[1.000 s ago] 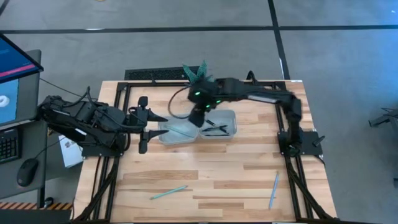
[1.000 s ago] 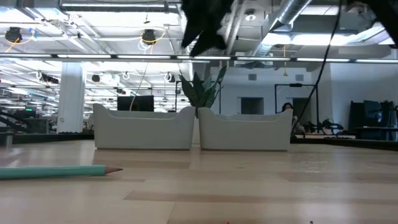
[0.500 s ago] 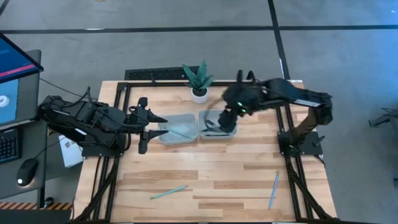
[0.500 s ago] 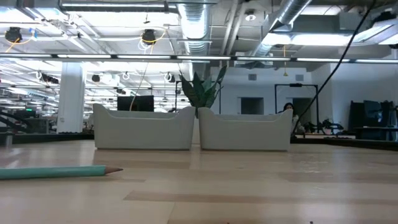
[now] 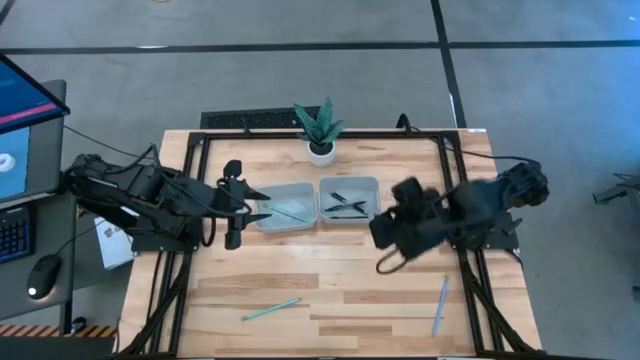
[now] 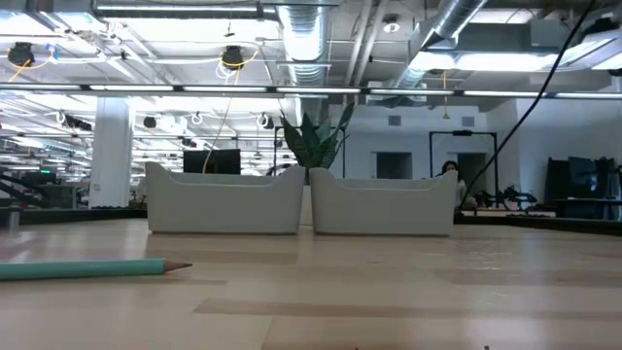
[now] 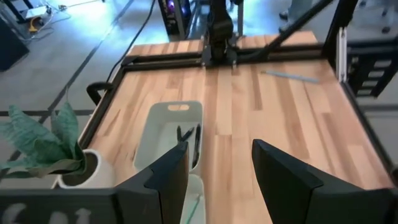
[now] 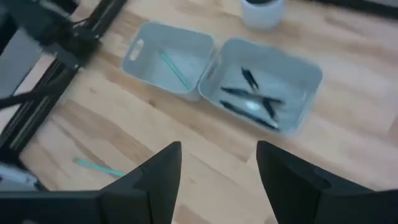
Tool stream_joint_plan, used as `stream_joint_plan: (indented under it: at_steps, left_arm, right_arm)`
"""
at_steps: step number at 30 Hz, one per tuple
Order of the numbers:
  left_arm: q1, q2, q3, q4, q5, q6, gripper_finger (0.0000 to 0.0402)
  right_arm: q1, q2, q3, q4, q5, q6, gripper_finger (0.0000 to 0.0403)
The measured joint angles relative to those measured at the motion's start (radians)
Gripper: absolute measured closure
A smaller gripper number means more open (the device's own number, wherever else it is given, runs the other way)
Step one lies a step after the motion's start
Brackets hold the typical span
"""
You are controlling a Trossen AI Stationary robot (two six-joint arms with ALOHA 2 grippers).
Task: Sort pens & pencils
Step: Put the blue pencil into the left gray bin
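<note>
At centre right of the high view I have the right gripper (image 5: 385,262) spread and empty, hanging over bare table to the right of the right tray (image 5: 350,199), where the pens (image 5: 346,205) lie. 1 pencil (image 5: 288,212) sits in the left tray (image 5: 284,206); 2 pencils wait low in the frame, 1 at lower left (image 5: 270,310), 1 at lower right (image 5: 440,304). I judge the lower-right one comes next. The left gripper (image 5: 240,204) idles, spread, beside the left tray.
</note>
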Motion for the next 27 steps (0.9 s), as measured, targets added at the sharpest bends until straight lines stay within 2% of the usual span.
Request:
stream_joint_plan:
  at_steps: [6,15,19,22,27]
  left_arm:
    - [0.000,0.010,0.000,-0.029,-0.001,0.061,0.0232]
    - [0.010,0.045,0.000,-0.017,-0.001,0.158,0.0232]
    - [0.024,0.059,0.000,-0.017,0.000,0.158,0.0232]
    - [0.033,0.065,0.000,-0.015,0.000,0.158,0.0232]
    - [0.036,0.068,0.000,-0.016,0.002,0.159,0.0232]
  right_arm:
    - [0.108,0.006,-0.171,0.007,-0.005,0.365,0.0173]
    - [0.322,0.010,-0.451,0.046,-0.174,0.944,0.0173]
    - [0.392,0.010,-0.550,0.217,-0.266,0.962,0.0173]
    - [0.401,0.012,-0.619,0.369,-0.277,0.962,0.0173]
    - [0.380,0.041,-0.677,0.391,-0.331,0.964,0.0173]
